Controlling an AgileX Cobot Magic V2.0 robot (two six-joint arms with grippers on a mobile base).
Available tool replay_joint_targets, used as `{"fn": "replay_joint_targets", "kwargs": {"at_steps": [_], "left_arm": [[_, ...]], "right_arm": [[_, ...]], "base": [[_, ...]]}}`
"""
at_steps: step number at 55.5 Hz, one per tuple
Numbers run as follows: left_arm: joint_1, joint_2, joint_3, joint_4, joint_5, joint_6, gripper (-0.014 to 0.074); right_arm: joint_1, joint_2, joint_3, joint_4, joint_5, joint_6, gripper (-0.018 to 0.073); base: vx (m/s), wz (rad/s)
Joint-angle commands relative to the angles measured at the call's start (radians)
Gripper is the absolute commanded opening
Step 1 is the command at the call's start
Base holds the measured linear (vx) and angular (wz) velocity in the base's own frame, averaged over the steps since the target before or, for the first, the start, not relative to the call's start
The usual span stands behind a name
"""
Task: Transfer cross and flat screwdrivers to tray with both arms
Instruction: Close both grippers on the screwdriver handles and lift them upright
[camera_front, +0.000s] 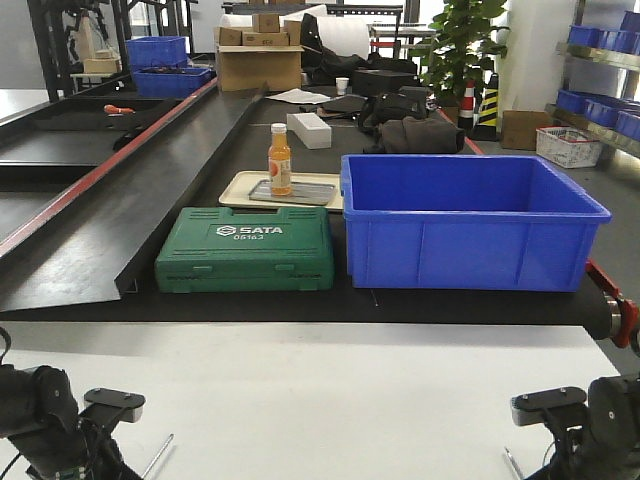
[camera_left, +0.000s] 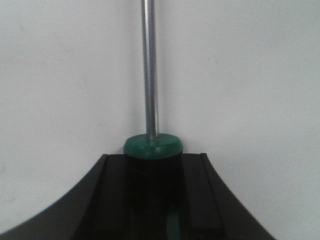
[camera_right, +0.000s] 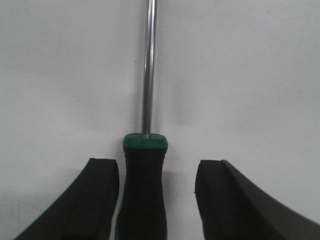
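A: Where is the left screwdriver sitting?
B: It is showing against the white surface, with its steel shaft pointing toward the top of the left wrist frame. The left hand is gripping its dark handle, and both fingers are pressing in just below the green collar. Whether the tool is touching the surface is not showing.

A: And the right hand?
B: It is spread wide around the right screwdriver, which is lying on the white surface. The handle is sitting between the fingers, nearer the one on the frame's left. White is showing on each side, so that hand is holding nothing.

A: Where is the tray showing?
B: In the front view it is resting on a beige tray just above the frame's centre, well apart from both arms at the bottom corners. An orange bottle is standing upright on it. A green tool case is lying just below it in the frame, and a blue bin is standing just to its right. Each shaft's tip is showing.
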Motion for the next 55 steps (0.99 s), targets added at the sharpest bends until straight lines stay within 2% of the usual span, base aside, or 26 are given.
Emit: {"fn": "replay_joint_targets", "kwargs": {"at_steps": [1, 18, 29, 34, 44, 51, 55], "left_arm": [[-0.004, -0.031, -0.012, -0.036, -0.007, -0.012, -0.0006], [-0.004, -0.031, -0.012, -0.036, -0.013, -0.012, -0.0006], [-0.004, -0.031, -0.012, -0.036, -0.013, -0.012, -0.0006], [-0.004, -0.031, -0.012, -0.036, -0.01, -0.012, -0.0006], [-0.004, -0.032, -0.012, -0.036, -0.003, -0.012, -0.0006], [-0.004, -0.048, -0.012, -0.036, -0.011, -0.012, -0.0003], [-0.004, -0.074, -0.012, -0.036, -0.027, -0.012, -0.0003]], "right_arm": [[-0.005, -0.02, -0.028, -0.005, -0.029, -0.025, 0.0436], [-0.005, 0.036, -0.028, 0.001, -0.051, -0.025, 0.0424], [-0.004, 0.051, -0.028, 0.033, -0.052, -0.025, 0.037], [-0.004, 0.051, -0.028, 0.033, -0.046, -0.025, 0.0314], [-0.004, 0.045, -0.028, 0.051, 0.005, -0.025, 0.0127], [-0.004, 0.01, -0.028, 0.055, -0.007, -0.025, -0.0016], [-0.004, -0.028, -0.028, 0.068, -0.032, -0.026, -0.0013]], "base": [[0.0, 0.0], [0.0, 0.0], [0.0, 0.0], [0.0, 0.0], [0.0, 0.0], [0.0, 0.0], [0.0, 0.0]]}}
